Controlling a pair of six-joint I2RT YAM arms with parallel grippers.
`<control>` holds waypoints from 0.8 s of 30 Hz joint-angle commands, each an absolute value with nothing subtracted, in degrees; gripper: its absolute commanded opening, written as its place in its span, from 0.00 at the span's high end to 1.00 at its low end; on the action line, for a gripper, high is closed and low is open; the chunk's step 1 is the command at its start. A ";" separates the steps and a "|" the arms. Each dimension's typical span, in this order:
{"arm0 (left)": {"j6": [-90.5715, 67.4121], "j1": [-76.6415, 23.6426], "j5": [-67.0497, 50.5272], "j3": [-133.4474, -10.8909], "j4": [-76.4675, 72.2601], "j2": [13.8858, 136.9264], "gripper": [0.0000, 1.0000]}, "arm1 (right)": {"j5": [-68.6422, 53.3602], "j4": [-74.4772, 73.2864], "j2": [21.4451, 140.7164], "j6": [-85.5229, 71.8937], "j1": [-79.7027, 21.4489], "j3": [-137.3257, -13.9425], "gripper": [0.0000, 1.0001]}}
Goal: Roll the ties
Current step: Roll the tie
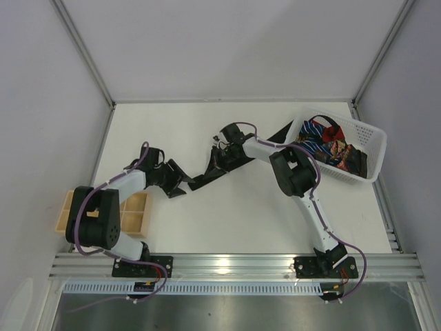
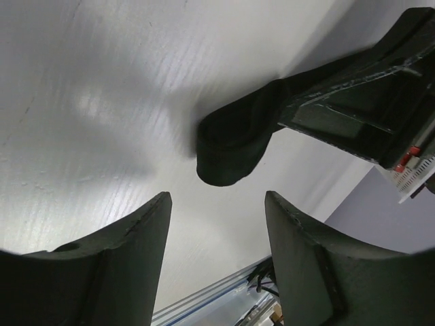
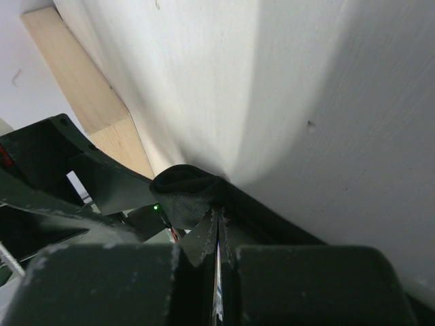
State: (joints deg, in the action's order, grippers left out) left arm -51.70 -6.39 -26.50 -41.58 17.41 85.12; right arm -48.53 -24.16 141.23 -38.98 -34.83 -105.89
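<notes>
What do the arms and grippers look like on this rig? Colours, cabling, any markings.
Both arms match: the left arm and right arm have white tube links and bulky black joint housings. Thin purple cables loop along each. The left gripper and right gripper are matt black, each with two broad, flat-faced fingers. No readable markings show.

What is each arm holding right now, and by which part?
The right fingers are shut on the black tie, just behind its rolled end. The left fingers are open, holding nothing.
</notes>
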 commanded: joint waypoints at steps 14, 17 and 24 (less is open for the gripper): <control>-54.41 -10.02 -19.34 -42.63 12.48 90.18 0.46 | -43.77 -27.60 142.12 -36.65 -35.07 -106.44 1.00; -54.23 -10.02 -18.46 -42.54 11.17 90.53 0.46 | -43.77 -27.60 142.29 -36.56 -35.07 -106.35 1.00; -54.49 -10.11 -17.84 -42.63 10.11 91.49 0.50 | -43.86 -27.69 142.29 -36.39 -35.07 -106.35 1.00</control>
